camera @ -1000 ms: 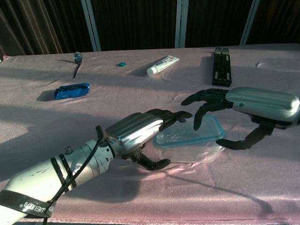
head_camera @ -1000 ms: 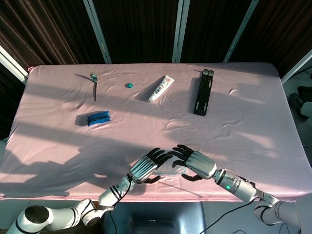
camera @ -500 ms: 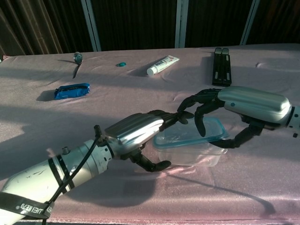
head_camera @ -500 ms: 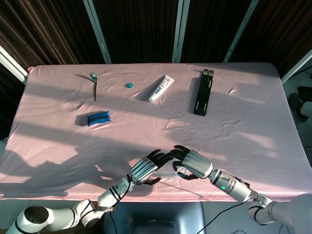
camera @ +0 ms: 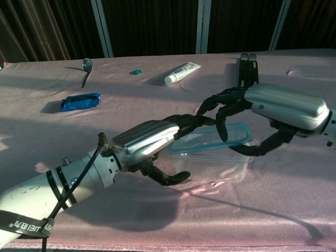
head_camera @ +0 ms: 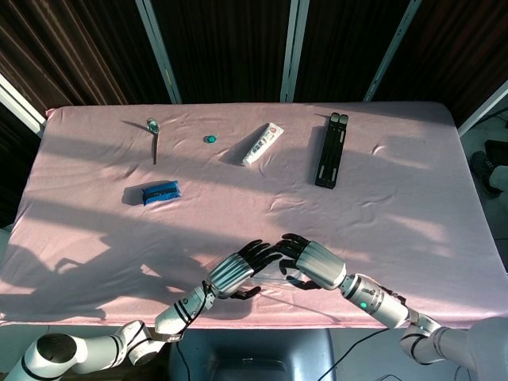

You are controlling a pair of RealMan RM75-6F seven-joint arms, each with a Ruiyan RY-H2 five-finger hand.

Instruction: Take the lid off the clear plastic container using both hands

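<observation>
My right hand (camera: 262,113) pinches the lid (camera: 212,139), which looks tilted above the clear plastic container (camera: 223,164) between both hands. My left hand (camera: 149,144) spreads beside it, holding nothing I can confirm, so the unbraced tub may lift or skid.

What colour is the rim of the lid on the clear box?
The lid has a blue-green rim around a clear middle; the chest view shows it best.
</observation>
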